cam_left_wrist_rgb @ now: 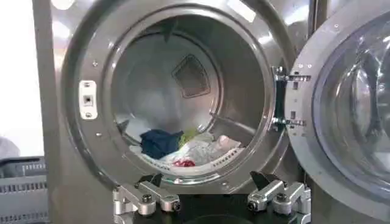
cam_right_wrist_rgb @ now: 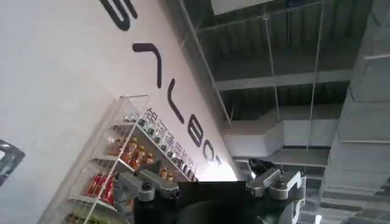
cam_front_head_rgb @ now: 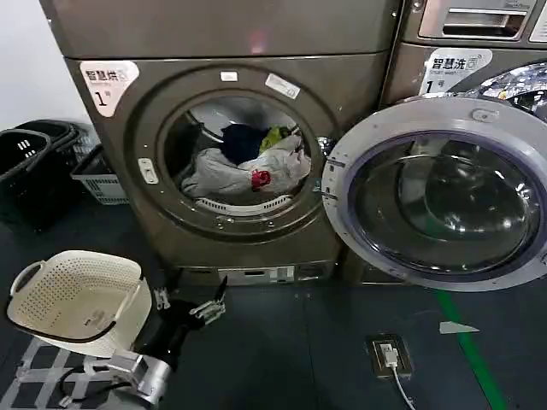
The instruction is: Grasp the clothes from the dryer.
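My left end effector (cam_front_head_rgb: 190, 306) hangs spread, low before the dryer (cam_front_head_rgb: 120, 162) labelled "1" (cam_front_head_rgb: 108, 84); clothes (cam_front_head_rgb: 248, 166) lie in its drum; the neighbouring machine's label (cam_front_head_rgb: 453, 70) reads "smart wash".

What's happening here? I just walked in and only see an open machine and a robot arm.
A robot is set to pull laundry out of the dryer, whose round door is swung wide open. The clothes lie heaped in the drum: pale grey-white, dark navy and yellow-green pieces. The left tool is open, low in front of the port, facing it and touching nothing yet. A cream basket sits beside that arm. The right tool is open, pointing up toward the ceiling.
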### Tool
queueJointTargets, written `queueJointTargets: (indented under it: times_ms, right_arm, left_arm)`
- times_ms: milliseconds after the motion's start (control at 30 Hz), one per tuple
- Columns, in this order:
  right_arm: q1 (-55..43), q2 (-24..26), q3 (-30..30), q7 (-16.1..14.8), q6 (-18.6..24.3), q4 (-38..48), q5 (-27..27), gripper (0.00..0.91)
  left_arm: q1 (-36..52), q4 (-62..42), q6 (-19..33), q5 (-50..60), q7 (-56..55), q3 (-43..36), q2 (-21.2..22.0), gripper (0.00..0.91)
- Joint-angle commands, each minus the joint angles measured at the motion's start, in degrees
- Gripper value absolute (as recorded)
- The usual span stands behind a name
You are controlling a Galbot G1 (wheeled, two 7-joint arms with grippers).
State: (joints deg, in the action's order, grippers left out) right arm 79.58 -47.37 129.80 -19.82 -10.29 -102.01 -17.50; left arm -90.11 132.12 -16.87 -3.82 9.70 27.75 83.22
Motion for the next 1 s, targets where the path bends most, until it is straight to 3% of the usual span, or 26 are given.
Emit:
queueJointTargets:
  times_ms: [33,400,600,1000]
  right_arm:
    - [0.3,-0.1,0.0,-0.2,-0.1,-0.2,0.0,0.907]
    - [0.4,-0.3,0.1,0.3,0.1,-0.4,0.2,0.907]
    - [0.9,0.1,0.5,1.6,0.6,0.4,4.5,0.907]
    - [1.3,-0.1,1.1,1.3,2.6,1.0,1.9,0.907]
  left_arm:
    - [-0.1,0.0,-0.2,0.3,0.0,-0.7,0.1,0.907]
    - [0.2,0.0,-0.4,0.2,-0.2,-1.0,-0.2,0.907]
    - [0.5,0.0,-0.5,0.4,-0.2,-0.9,-0.2,0.907]
    - [0.4,0.3,0.4,2.7,-0.9,-0.9,-0.2,0.907]
